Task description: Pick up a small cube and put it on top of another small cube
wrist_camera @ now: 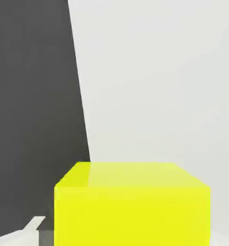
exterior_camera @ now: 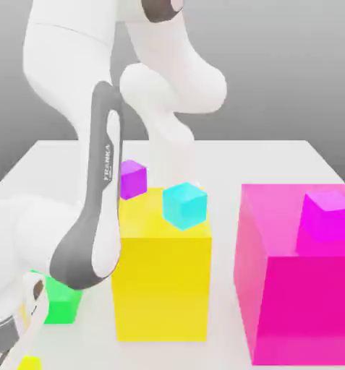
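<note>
With jaws closed on the small yellow cube (wrist_camera: 132,204) at the table's (exterior_camera: 276,162) near edge, grasp step's done — next: lift clear, carry over to another small cube, e.g. the cyan cube (exterior_camera: 184,204) — set down square.

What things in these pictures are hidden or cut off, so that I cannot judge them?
- Small yellow cube, exterior view: cut off by the bottom edge.
- Green cube, exterior view: partly behind the arm.
- Gripper's contact with the small yellow cube, hand view: the cube hides it.
- Magenta block, exterior view: cut off at the right edge.
</note>
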